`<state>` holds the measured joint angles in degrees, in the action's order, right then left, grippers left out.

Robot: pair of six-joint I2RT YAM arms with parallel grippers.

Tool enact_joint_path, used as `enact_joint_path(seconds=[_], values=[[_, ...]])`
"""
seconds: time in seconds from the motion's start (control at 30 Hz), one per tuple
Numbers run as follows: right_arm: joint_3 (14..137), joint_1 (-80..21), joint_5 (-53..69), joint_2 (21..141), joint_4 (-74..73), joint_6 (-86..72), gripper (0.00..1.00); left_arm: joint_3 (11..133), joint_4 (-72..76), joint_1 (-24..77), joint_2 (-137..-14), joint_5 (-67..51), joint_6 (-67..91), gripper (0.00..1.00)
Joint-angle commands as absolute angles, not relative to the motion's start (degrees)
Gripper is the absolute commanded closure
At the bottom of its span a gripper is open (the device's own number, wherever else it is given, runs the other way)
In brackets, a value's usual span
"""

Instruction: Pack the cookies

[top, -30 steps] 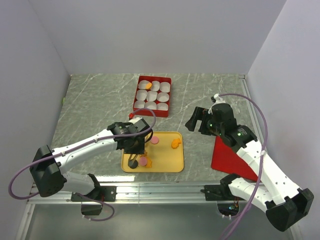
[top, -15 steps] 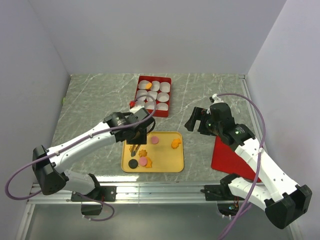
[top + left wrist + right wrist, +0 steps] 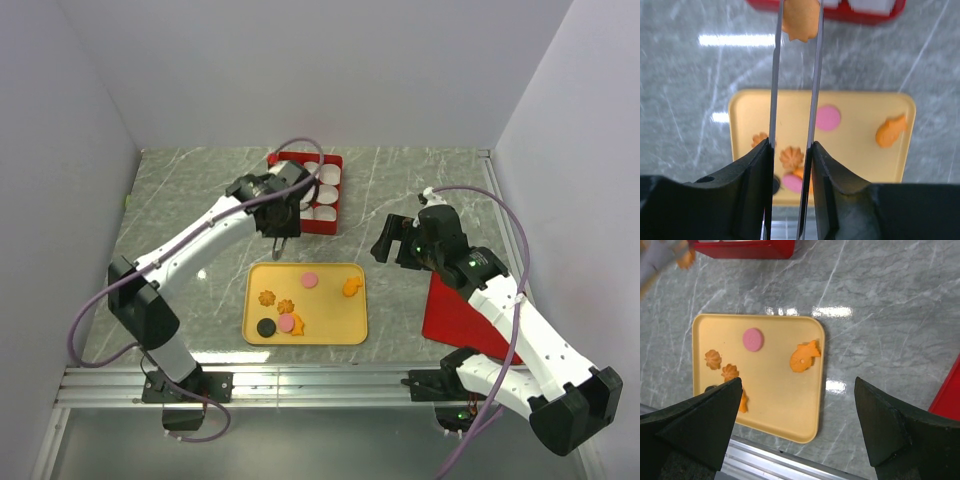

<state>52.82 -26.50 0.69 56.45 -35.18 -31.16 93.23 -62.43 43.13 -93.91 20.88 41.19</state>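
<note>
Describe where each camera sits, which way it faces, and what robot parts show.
Top external: above and behind the bases, looking down on left arm, right arm, yellow tray, red box.
Left wrist: rides that wrist, looking down past the left pincer, shut on an orange cookie.
Right wrist: likewise, looking down between the open right pincer's fingers.
Shared by both wrists: tray, fish cookie.
</note>
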Motion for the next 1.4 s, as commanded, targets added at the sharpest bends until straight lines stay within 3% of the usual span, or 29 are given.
enact_joint_path(seconds=[0.0,0.6,1.07,1.37], values=[[55.4,-26.8,-2.4,56.3,-34.6,-29.5,0.00,99.9,-59.9,39.0,-96.1,21.8,35.5,0.59],[61.7,-26.6,-5.1,62.8,-35.4,-24.7,0.00,116.2,-56.5,29.4,-115.0,19.2,28.9,0.57],[62.8,-26.1,-3.8,65.7,-35.1,-23.5,0.00,117.1,-53.7,28.5,-119.3,19.6,29.4,0.46],[62.7,-26.1,-3.5,64.6,-35.2,-24.0,0.00,123.7,-57.7,28.5,-116.7,21.3,28.8,0.45]])
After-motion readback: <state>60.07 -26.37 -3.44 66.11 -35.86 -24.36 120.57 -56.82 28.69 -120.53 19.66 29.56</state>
